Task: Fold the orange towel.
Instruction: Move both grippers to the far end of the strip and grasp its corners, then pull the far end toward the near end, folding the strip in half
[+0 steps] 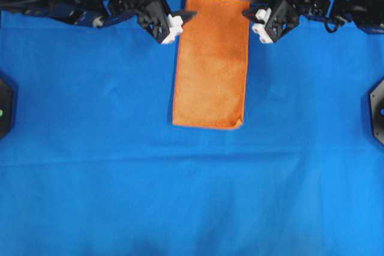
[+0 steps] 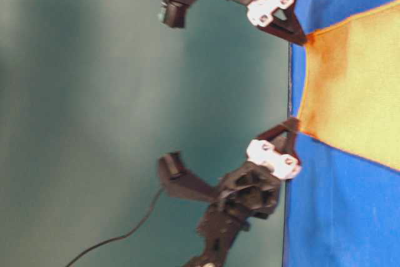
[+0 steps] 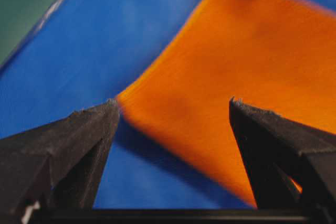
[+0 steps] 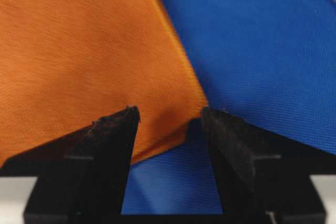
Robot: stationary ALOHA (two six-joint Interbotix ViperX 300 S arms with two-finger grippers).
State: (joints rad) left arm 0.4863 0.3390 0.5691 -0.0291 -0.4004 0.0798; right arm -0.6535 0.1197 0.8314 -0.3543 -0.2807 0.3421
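Spread flat and long on the large blue cloth (image 1: 90, 178) covering the bench: the bright orange nubby microfibre towel (image 1: 211, 64), already a narrow rectangle, near hem toward the bench's middle and far hem up by both arms. Judged as the approach-and-grasp step of another fold, calling next for each claw to close on its far corner and carry that edge over toward the near hem. At the far end, left claw (image 1: 183, 23) spread wide just beside the towel's far-left corner and pinching nothing, right claw (image 1: 251, 19) likewise spread, straddling the far-right corner without gripping it.
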